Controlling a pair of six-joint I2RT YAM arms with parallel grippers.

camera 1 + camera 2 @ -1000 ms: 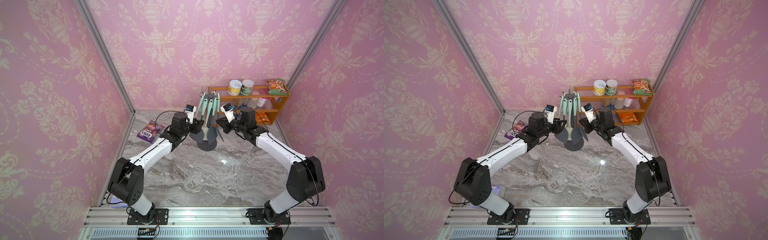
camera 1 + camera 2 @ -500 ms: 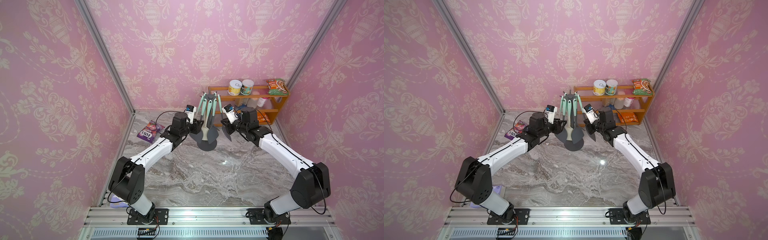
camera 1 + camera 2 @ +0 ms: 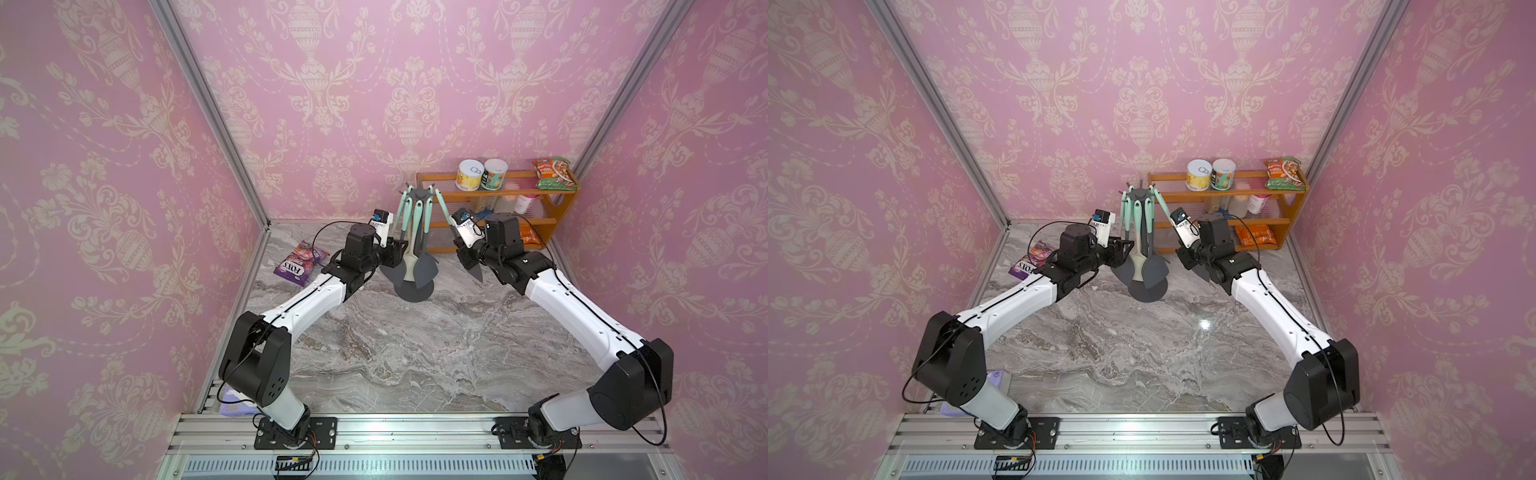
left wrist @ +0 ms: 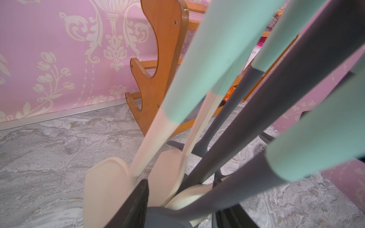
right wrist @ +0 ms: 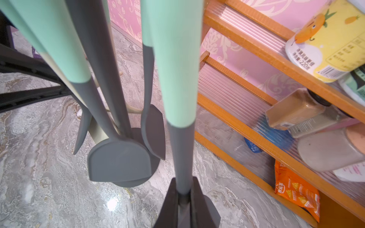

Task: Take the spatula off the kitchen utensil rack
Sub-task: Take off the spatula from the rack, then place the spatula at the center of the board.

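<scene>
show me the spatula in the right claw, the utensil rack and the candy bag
spatula (image 5: 178, 83): right wrist view, on its mint handle
utensil rack (image 3: 414, 293): in a top view, on its round base
candy bag (image 3: 300, 264): in a top view, on the middle of its purple front

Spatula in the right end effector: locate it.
In both top views the spatula leans off the right of the kitchen utensil rack, neck clamped in the right end effector, before the orange shelf.

Right wrist view: spatula (image 5: 178, 98) handle top cut off by the edge, blade hidden under right hand (image 5: 185, 199). Left wrist view: handles blurred, kitchen utensil rack (image 4: 262, 118) hooks out of frame, left hand (image 4: 180, 205) grip unclear. Far-right jars (image 3: 505, 203): labels too small to read.
</scene>
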